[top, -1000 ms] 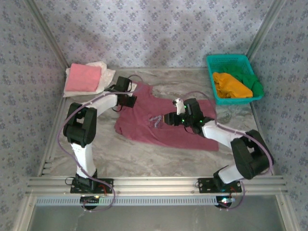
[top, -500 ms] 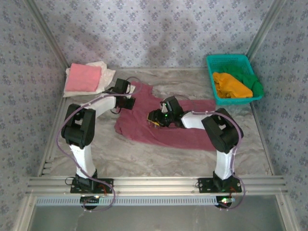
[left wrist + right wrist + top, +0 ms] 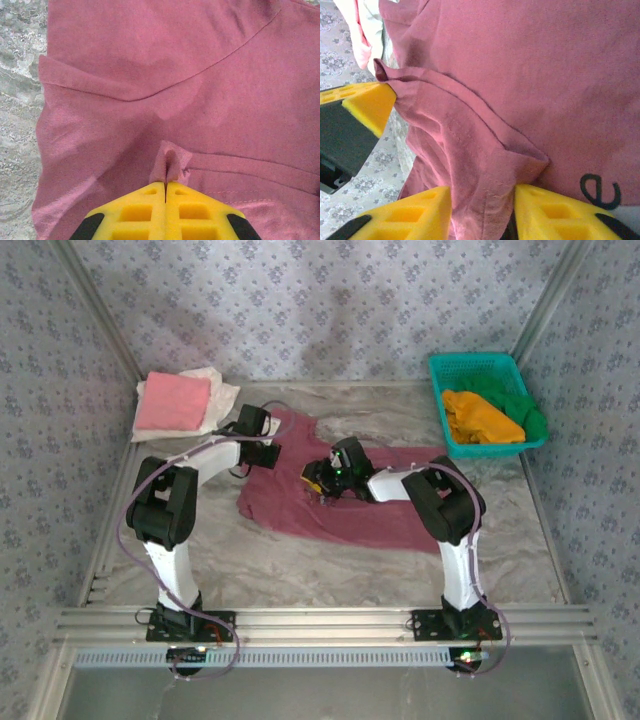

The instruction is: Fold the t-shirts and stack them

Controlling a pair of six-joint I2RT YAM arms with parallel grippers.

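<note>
Three patterned walls (image 3: pixel 330 310) stood around a marbled grey table (image 3: pixel 300 565), with a metal rail (image 3: pixel 320 620) along its near edge. Mid-table lay the maroon t-shirt (image 3: pixel 300 510), rumpled. The left gripper (image 3: pixel 165 186) was closed tight on a small pinch of its cloth near the far left edge. The right gripper (image 3: pixel 482 192) stood partly apart, astride a bunched fold beside it.

A folded pink tee (image 3: pixel 172 403) in the far left corner covered most of a cream tee (image 3: pixel 222 395). In the teal basket (image 3: pixel 440 370) at far right, an orange tee (image 3: pixel 480 418) hid much of a green tee (image 3: pixel 530 415). The right wrist view showed one dark curl of print (image 3: pixel 597 192), like a letter e.

Bare table lay between the shirt's near hem and the rail, and more to the right below the basket.
</note>
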